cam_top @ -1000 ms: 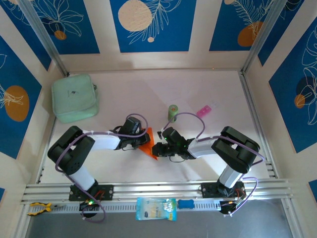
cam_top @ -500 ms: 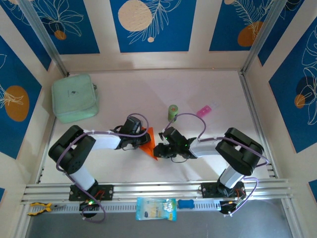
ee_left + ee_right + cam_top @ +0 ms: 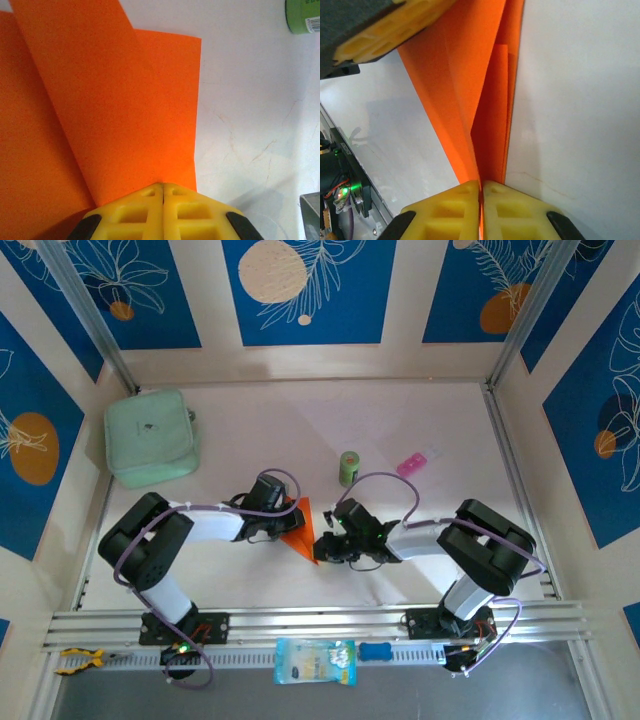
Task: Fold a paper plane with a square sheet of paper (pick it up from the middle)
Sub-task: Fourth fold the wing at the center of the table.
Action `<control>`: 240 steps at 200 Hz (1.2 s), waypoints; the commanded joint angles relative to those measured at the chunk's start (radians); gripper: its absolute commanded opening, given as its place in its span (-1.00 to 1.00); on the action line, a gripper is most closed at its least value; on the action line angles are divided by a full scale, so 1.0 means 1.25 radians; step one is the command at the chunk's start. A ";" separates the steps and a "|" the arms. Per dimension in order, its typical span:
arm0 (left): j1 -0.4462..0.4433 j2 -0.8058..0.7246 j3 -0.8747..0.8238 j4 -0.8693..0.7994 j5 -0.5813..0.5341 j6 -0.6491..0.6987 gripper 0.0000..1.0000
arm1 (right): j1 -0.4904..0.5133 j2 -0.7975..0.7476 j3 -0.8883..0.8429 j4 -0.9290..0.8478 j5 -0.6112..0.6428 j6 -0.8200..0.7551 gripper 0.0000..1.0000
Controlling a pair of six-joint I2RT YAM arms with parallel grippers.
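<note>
Orange and partly folded, the square sheet of paper [image 3: 301, 528] sits just 6 o'clock of the middle of the counter [image 3: 450, 420], left fingers [image 3: 135, 215] pinched shut on it from 9 o'clock and right fingers [image 3: 445, 210] from 3 o'clock, likely so the folds lie flat.

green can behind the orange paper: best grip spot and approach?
Probably take the green can across its round side wall, near the top, coming down from above. It stands upright, apart from the pink packet and the orange paper, so both flanks look free.
</note>
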 commanded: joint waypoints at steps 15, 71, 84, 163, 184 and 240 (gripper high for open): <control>-0.004 0.026 -0.015 -0.020 -0.002 0.008 -0.86 | 0.001 -0.027 -0.011 -0.058 -0.032 0.004 -0.76; -0.005 0.026 -0.020 -0.006 0.007 0.006 -0.87 | -0.020 -0.021 0.062 -0.099 -0.029 -0.026 -0.56; -0.004 0.025 -0.020 -0.006 0.007 0.006 -0.87 | -0.027 -0.011 0.082 -0.115 -0.029 -0.030 -0.55; -0.004 0.025 -0.022 -0.001 0.010 0.007 -0.87 | -0.049 0.038 0.110 -0.090 -0.049 -0.026 -0.58; -0.004 0.025 -0.022 -0.001 0.010 0.007 -0.87 | -0.049 0.044 0.105 -0.079 -0.056 -0.018 -0.66; -0.005 0.019 -0.024 -0.010 0.001 0.005 -0.87 | -0.040 0.040 0.025 -0.009 -0.077 0.034 -0.82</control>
